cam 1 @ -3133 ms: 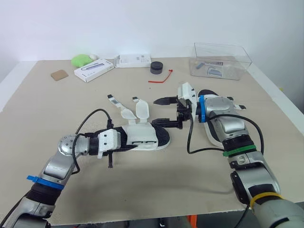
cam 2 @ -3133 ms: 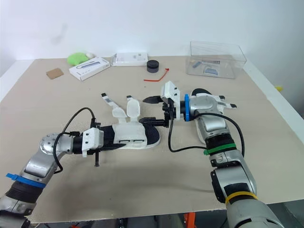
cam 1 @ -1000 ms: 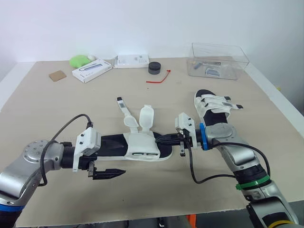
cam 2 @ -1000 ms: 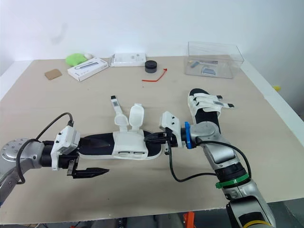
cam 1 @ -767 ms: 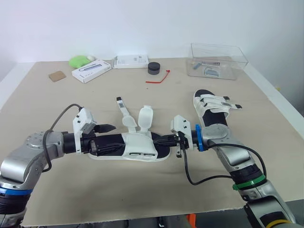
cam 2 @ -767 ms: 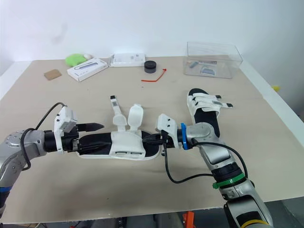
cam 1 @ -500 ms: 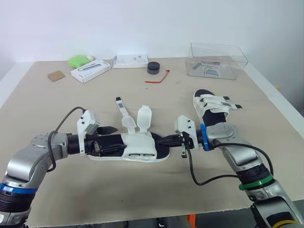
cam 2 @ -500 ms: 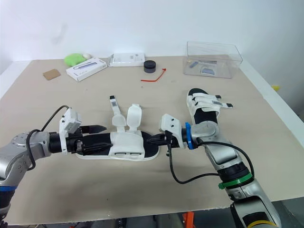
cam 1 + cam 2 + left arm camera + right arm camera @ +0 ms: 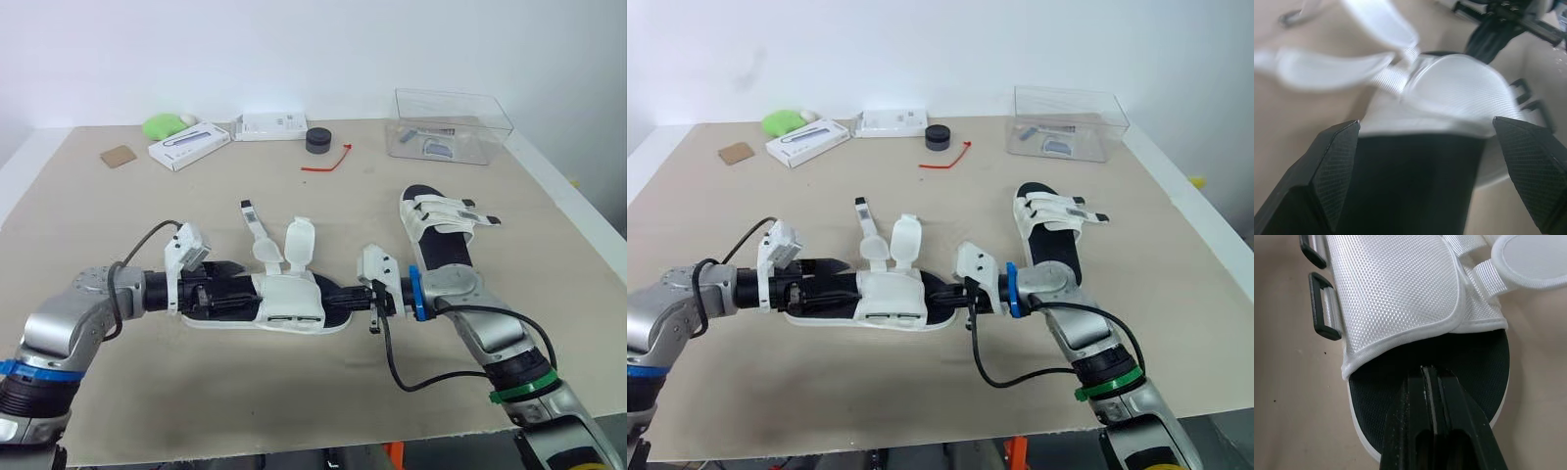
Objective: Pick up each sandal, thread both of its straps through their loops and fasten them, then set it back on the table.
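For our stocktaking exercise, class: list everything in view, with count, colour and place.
table: one, beige, beneath everything.
unfastened sandal: one, white-black, centre.
fastened sandal: one, white-black, right.
clear box: one, transparent, far right.
puck: one, black, far middle.
tie: one, red, beside puck.
boxes: two, white, far left.
lump: one, green, far left.
card: one, brown, far left.
left gripper: one, black, open astride unfastened sandal's left end.
right gripper: one, black, shut at its right end.

Two sandals; two white boxes; one clear bin.
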Robot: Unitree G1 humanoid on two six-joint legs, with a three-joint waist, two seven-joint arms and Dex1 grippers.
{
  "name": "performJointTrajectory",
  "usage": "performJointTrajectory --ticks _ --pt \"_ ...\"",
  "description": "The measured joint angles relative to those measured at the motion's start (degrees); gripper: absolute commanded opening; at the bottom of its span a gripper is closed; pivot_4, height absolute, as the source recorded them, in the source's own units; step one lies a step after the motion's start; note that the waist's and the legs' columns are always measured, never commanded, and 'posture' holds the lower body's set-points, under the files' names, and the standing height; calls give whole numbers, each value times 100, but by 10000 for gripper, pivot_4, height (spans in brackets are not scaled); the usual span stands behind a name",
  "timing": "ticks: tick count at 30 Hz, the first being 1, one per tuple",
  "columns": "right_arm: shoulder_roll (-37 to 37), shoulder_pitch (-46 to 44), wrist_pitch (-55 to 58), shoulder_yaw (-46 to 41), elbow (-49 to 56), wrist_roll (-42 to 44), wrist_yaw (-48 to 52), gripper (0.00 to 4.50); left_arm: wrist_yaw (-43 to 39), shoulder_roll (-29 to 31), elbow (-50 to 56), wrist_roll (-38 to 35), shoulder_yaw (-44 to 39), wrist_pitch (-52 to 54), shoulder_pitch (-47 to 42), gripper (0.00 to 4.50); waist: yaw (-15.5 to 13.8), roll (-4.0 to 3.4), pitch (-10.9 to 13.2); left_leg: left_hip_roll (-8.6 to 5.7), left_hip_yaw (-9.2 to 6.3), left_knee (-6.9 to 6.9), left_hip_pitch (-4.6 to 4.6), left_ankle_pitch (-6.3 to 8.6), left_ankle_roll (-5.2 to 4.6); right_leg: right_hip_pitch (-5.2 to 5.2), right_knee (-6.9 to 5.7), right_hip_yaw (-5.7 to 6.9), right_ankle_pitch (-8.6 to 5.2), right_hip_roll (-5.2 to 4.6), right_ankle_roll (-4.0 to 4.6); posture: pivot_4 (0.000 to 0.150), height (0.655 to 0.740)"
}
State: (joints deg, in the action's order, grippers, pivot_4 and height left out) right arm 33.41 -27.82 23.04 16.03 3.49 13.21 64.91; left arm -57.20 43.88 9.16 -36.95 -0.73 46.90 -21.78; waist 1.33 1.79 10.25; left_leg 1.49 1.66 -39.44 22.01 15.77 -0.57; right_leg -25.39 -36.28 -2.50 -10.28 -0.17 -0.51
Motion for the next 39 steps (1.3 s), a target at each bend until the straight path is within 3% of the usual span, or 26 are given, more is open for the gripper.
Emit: performJointTrajectory --ticks 5,17,27,35,37,39 --pt "9 -4 -5 -8 -3 6 9 432 302 -105 -888 -120 -14 1002 -672 44876 0 0 0 -1 -2 -1 0 0 0 1 -2 2 0 0 0 1500 7400" --pt "86 -108 -74 -10 -35 -19 110 432 641 -1146 -2922 -401 -124 2595 -2250 44876 6 3 -1 -8 -3 -4 5 0 0 0 -3 1 2 -1 -1 1500 7400" --pt "123 -127 -50 -19 12 -18 105 432 551 -1742 -5160 195 -120 1869 -3353 44876 -1 4 -2 -17 1 -6 7 -2 2 0 -6 2 3 -6 0 1500 7400" --pt "129 -128 -35 -19 33 -18 104 432 360 -1947 -5974 464 -225 1443 -3769 44876 1 4 -2 -21 0 -6 12 -1 2 0 -6 2 3 -10 -1 1500 7400" --pt "131 -128 -33 -19 42 -18 105 0 347 -2015 -6180 511 -341 1373 -3861 39718 2 4 -2 -22 -1 -6 12 -1 2 0 -6 1 3 -11 -2 1500 7400" --pt "134 -128 -31 -19 70 -18 108 0 467 -2053 -6402 555 -490 1177 -3944 30958 3 4 -2 -22 -2 -6 11 -1 2 0 -6 1 3 -11 -2 1500 7400"
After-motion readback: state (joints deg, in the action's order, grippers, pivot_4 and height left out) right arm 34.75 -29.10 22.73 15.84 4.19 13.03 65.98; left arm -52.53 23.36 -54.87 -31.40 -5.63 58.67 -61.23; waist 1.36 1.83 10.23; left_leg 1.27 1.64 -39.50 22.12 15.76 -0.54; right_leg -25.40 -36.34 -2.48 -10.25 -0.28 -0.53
